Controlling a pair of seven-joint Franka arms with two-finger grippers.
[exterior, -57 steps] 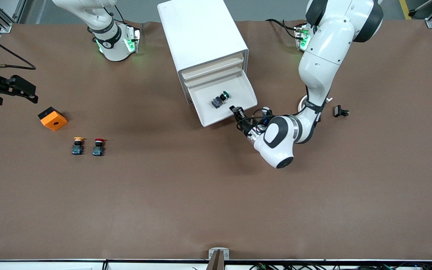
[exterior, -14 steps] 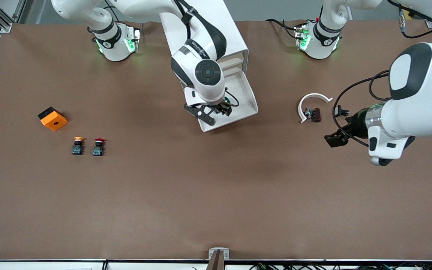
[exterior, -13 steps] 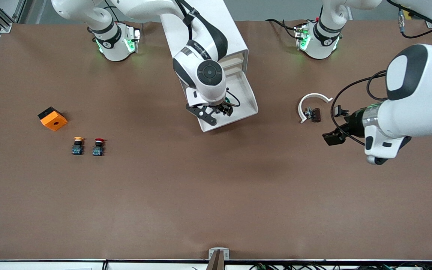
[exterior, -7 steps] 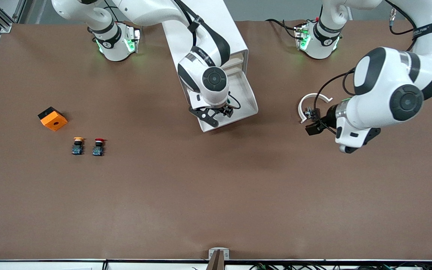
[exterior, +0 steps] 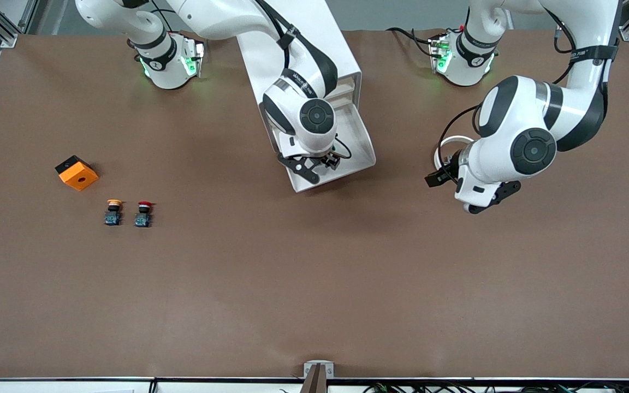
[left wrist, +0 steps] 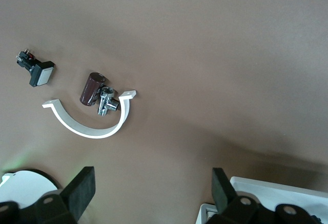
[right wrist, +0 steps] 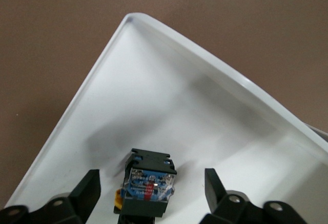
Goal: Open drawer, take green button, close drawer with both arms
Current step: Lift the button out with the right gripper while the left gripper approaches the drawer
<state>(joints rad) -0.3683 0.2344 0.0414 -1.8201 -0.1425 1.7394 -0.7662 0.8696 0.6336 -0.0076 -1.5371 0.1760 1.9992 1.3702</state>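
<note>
While the drawer (exterior: pixel 347 143) stands pulled out of the white cabinet (exterior: pixel 303 49), toward the front camera, the right arm (exterior: pixel 238 22) reaches down into it. Right gripper (exterior: pixel 319 162) hangs low inside the drawer, fingers (right wrist: pixel 89 188) spread apart on either side of the button (right wrist: pixel 148 185); gaps show on both sides, so nothing is gripped. Button lies on the drawer floor between the fingers, dark body with a blue label facing up toward the wrist camera; green cap not visible from there, only a sliver of green beside the wrist in the front view.

Left arm (exterior: pixel 538 131) is bent over the table (exterior: pixel 314 284) toward its own end. Left gripper (exterior: pixel 435 178) is over bare table just beside a white curved clip (left wrist: pixel 95 126), fingers wide apart and holding nothing. Inside the clip's curve lie a small maroon cylinder (left wrist: pixel 91 87) and a metal fitting (left wrist: pixel 106 101), touching each other. A small black part with a pale face (left wrist: pixel 37 70) sits near them. One corner of the drawer shows at the edge of the left wrist view.

Toward the right arm's end of the table: an orange block (exterior: pixel 76 173) with a hole in its top, and nearer the front camera than it, the yellow-capped button (exterior: pixel 112 212) and red-capped button (exterior: pixel 143 214) side by side, close but not touching
</note>
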